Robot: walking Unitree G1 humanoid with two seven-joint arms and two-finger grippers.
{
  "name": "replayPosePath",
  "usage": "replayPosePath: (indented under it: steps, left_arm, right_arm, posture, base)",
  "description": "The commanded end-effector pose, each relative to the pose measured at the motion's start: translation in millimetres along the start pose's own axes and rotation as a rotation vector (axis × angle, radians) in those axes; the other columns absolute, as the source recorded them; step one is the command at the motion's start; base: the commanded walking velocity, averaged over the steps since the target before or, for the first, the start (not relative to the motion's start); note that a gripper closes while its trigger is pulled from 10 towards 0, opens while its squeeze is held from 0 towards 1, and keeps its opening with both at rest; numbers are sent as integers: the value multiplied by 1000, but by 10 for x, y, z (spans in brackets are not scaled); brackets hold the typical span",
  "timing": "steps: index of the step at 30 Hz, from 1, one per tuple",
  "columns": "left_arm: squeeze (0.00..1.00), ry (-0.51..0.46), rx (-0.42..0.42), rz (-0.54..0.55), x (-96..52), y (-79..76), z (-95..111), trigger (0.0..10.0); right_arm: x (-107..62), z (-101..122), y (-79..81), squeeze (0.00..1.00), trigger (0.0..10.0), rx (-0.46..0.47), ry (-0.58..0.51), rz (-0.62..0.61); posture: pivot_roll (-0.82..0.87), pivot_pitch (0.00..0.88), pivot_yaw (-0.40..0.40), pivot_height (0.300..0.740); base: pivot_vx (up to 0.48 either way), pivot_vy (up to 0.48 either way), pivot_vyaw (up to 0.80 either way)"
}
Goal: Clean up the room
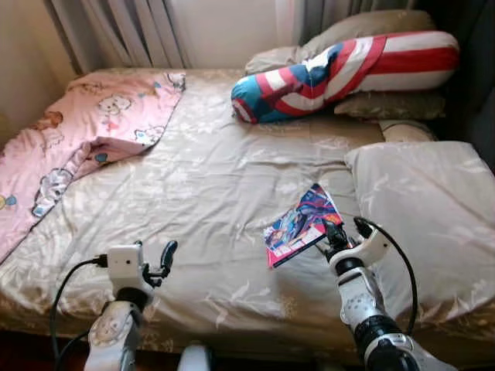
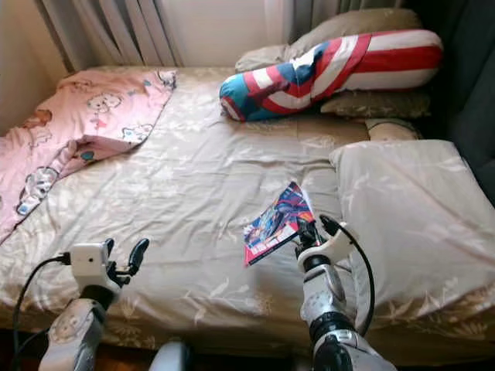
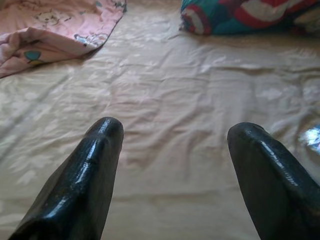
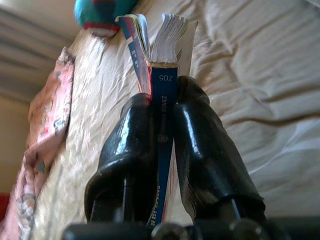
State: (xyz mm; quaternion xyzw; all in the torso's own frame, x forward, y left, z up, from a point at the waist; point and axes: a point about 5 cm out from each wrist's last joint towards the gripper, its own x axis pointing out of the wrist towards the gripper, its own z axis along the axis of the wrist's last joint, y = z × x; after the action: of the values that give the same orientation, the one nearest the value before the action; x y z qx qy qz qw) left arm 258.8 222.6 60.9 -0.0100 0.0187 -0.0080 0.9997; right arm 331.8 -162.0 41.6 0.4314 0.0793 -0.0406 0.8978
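Comic book (image 1: 300,224), thin and glossy, with a bright cover of blue, red and pink figures, sits clamped by its blue spine between the two black fingers (image 4: 200,150) of the right gripper (image 1: 334,236). From the right wrist view its pages fan apart above the fingers, and white lettering runs along the spine. It is held tilted just above the tan flowered bedsheet (image 1: 209,178), near the front edge of the bed and right of the middle, just left of a large tan pillow (image 1: 425,209).

The left gripper (image 1: 158,263) hovers over the near left part of the sheet, its fingers spread wide with nothing between them.

On the far left a pink blanket (image 1: 93,127) with cartoon animals lies rumpled. At the far right a long bolster (image 1: 348,73) in red, white and blue stripes leans across more tan pillows, near grey curtains (image 1: 131,31).
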Motion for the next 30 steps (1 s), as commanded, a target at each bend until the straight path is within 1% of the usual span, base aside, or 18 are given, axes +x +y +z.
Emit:
replayPosePath:
  steps: [1,3,5,7,8,9,10,11,12,14,15,16,18,20,22,23,25,30]
  left_arm:
    - [0,29,24,-11,-56,15,-25,10000]
    - [0,36,32,-18,-95,12,-31,10000]
    - [0,39,38,-21,-126,14,-28,10000]
    - [0,43,53,-23,-212,34,-15,10000]
    - [0,43,53,-23,-212,34,-15,10000]
    - [0,44,58,-23,-246,44,-8,10000]
    - [0,55,72,-20,-321,85,8,10000]
    - [0,55,72,-20,-321,85,8,10000]
    - [0,68,82,-21,-390,102,20,10000]
    - [0,76,87,-24,-435,101,30,10000]
    - [0,81,92,-29,-463,93,32,10000]
    - [0,91,95,-37,-518,75,31,10000]
    - [0,94,96,-39,-535,69,30,10000]
    - [0,109,97,-44,-601,50,27,10000]
    - [0,123,103,-49,-681,35,30,10000]
    - [0,135,102,-52,-711,22,28,10000]
    - [0,153,101,-59,-770,1,26,10000]
    - [0,173,105,-60,-836,2,23,10000]
  right_arm:
    - [26,27,35,0,10000,67,-25,6]
    - [15,18,0,0,10000,124,-26,-10]
    - [14,5,9,0,10000,137,-20,4]
    - [19,-21,53,0,10000,168,-16,47]
    - [19,-21,53,0,10000,168,-16,47]
    - [21,-27,70,0,10000,183,-17,63]
    - [29,-14,75,0,10000,226,-28,65]
    - [29,-14,75,0,10000,226,-28,65]
    - [23,-8,45,0,10000,241,-33,44]
    - [13,-10,11,0,10000,238,-35,19]
    - [-7,-17,-43,0,10000,235,-35,-19]
    - [-58,-35,-160,0,10000,249,-38,-90]
    - [-75,-40,-196,0,10000,255,-40,-110]
    - [-144,-34,-337,0,10000,204,-56,-208]
    - [-223,-45,-480,0,10000,209,-70,-311]
    - [-256,-67,-529,0,10000,220,-62,-337]
    - [-304,-106,-587,0,10000,230,-51,-361]
    - [-360,-178,-636,0,10000,237,-37,-391]
  posture:
    - [116,121,83,654]
    - [128,131,87,654]
    - [149,141,92,654]
    - [173,162,100,654]
    - [173,162,100,654]
    - [176,166,101,654]
    - [195,192,110,654]
    - [195,192,110,654]
    - [206,213,116,654]
    - [208,216,117,654]
    - [216,234,124,654]
    - [220,246,128,654]
    - [220,246,128,654]
    - [230,264,134,654]
    - [231,289,141,654]
    - [231,289,141,654]
    - [240,303,147,654]
    - [239,318,147,654]
  base:
    - [0,0,0]
    - [0,0,0]
    - [0,0,0]
    - [0,0,0]
    - [0,0,0]
    - [0,0,0]
    - [0,0,0]
    - [0,0,0]
    - [0,0,0]
    - [0,0,0]
    - [0,0,0]
    - [0,0,0]
    - [0,0,0]
    - [0,0,0]
    - [0,0,0]
    - [0,0,0]
    - [0,0,0]
    - [0,0,0]
